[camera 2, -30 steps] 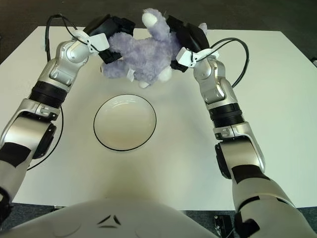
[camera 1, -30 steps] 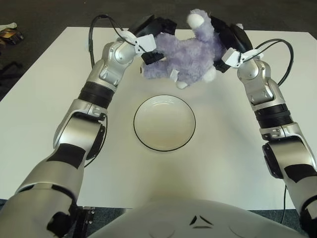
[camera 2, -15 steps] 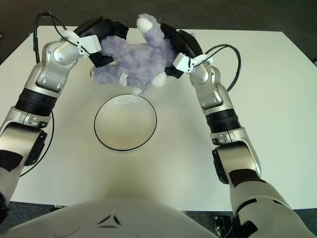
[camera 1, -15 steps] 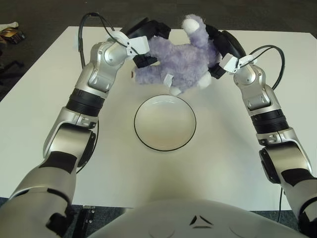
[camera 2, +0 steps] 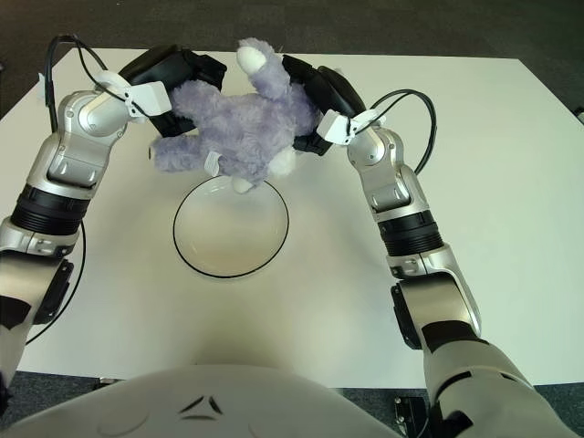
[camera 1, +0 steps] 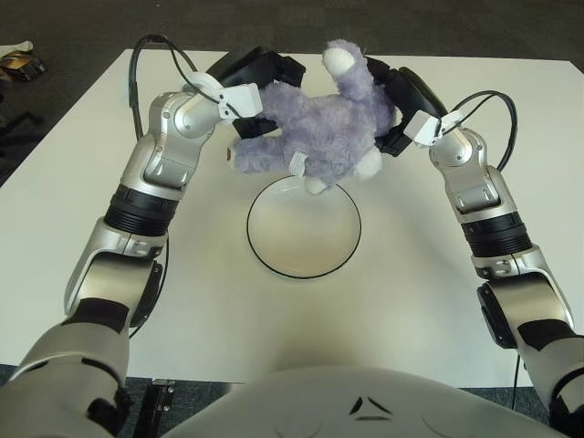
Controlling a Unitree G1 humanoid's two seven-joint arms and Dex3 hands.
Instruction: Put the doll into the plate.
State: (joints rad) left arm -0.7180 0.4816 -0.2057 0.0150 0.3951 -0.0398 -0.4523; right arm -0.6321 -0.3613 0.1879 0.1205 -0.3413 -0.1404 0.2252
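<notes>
While both arms reach forward over the white tabletop (camera 1: 73, 210), the left eye view shows the purple doll (camera 1: 315, 132) held aloft between 2 hands, lying sideways above the far rim of the plate (camera 1: 303, 228). The left hand (camera 1: 254, 78) is clasped on the doll's left end, its dark fingers wrapped against the plush, and the right hand (camera 1: 397, 100) is pressed into the doll's right side near its head. One white paw hangs just over the plate's far edge; the doll is not in the plate. The plate, white with a dark rim, sits at the middle of the tabletop and holds nothing. Black cables loop off both wrists.

Seen from the right eye view, the doll (camera 2: 242, 128) again hangs between the left hand (camera 2: 173, 73) and the right hand (camera 2: 315, 91), both gripping it from opposite sides. Its lower paw overlaps the far rim of the plate (camera 2: 231, 233), and 1 white foot points up and away from the robot.
</notes>
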